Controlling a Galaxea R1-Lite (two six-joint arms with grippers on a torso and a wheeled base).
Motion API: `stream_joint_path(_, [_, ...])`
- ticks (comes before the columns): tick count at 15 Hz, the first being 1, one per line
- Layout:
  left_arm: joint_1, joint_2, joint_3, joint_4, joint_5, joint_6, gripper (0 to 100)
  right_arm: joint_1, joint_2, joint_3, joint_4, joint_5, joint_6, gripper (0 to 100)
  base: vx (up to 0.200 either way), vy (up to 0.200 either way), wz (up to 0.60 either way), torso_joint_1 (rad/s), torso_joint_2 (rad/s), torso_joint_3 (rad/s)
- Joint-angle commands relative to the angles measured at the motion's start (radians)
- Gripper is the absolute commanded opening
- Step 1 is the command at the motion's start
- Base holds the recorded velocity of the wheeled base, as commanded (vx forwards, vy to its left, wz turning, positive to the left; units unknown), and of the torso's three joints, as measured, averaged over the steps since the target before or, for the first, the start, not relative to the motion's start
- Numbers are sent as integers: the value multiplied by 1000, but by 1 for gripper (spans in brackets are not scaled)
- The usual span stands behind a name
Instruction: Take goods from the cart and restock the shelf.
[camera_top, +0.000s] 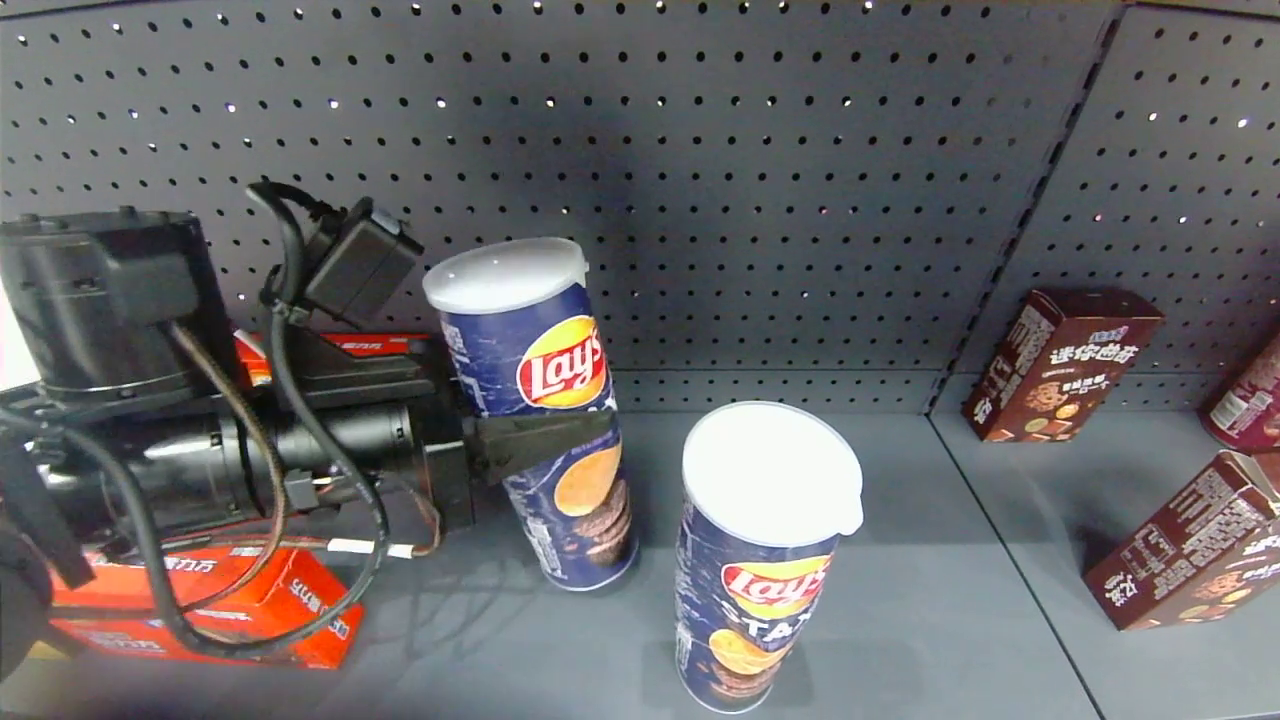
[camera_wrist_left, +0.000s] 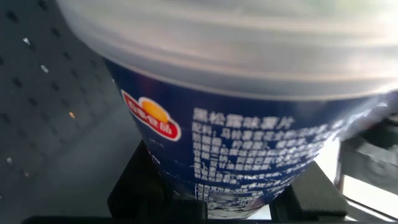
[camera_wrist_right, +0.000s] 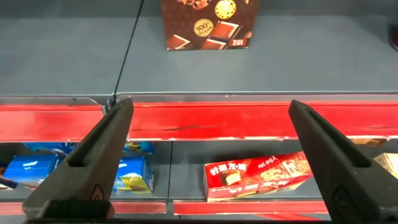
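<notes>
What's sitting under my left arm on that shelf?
A near red box lies flat on the shelf beneath the left arm; a far red box shows behind it. The arm covers most of both, so anything between them is hidden.

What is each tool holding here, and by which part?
The left tool is shut on the tilted chip can, clamping the middle of its body, below the logo. The right tool is open, holding nothing.
</notes>
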Motion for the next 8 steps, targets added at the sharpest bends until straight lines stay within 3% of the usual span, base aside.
stream_joint_path(1, [28,84,-63,7,1,3,0,22,-29,0,0,0,0,100,0,0,0,0,0,0])
stream_joint_path(8, [22,108,-134,19,2,10,0,34,-73,0,0,0,-2,100,0,0,0,0,0,0])
